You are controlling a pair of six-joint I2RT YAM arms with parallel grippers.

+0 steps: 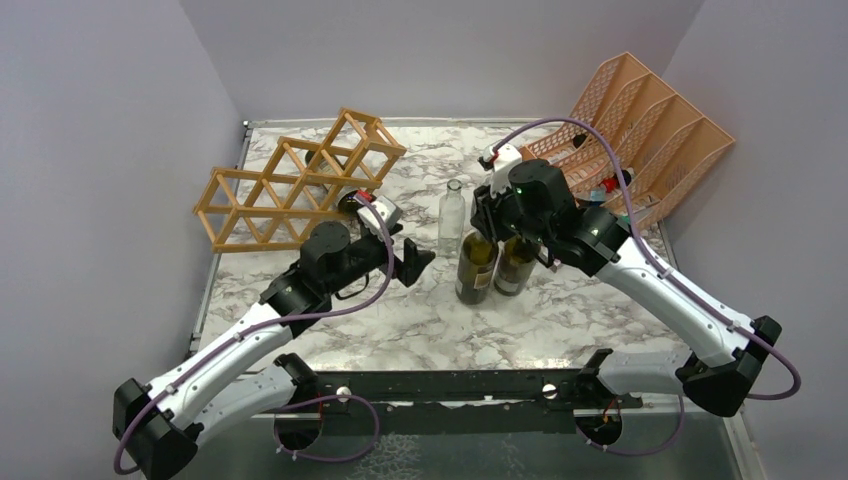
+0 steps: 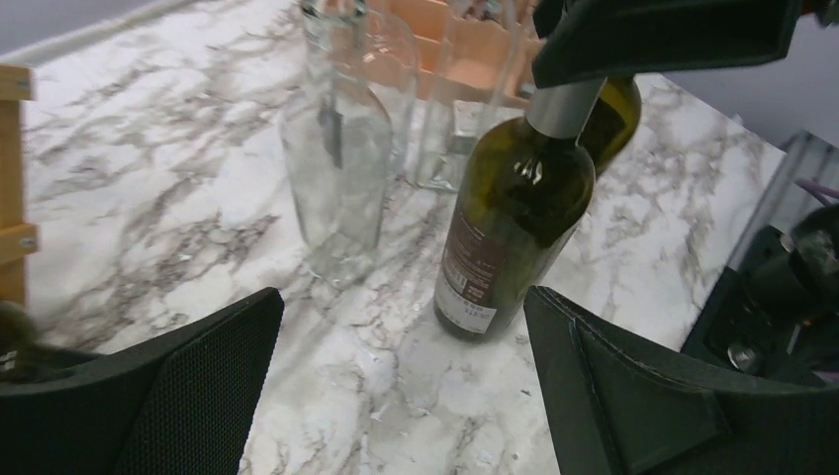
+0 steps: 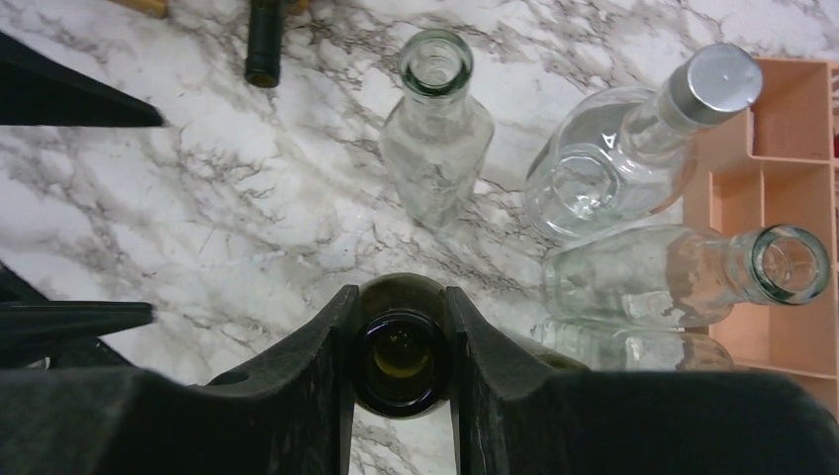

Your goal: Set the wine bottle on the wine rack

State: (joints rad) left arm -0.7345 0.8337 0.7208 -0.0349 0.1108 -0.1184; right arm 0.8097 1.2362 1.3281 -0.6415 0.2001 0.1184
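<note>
Wine bottle (image 2: pixel 510 213) dk olive glass, upright, neck in right fingers (image 3: pixel 312 361).

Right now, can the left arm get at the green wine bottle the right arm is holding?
Probably yes: the left fingers stand open, facing the green wine bottle's body with nothing between; the right fingers pinch only its neck.

Lilac walls (image 1: pixel 100 150), marble tabletop (image 1: pixel 430 322)

Wine bottle (image 2: pixel 505 228) neck, hidden within right hand (image 3: pixel 401 327)
</note>
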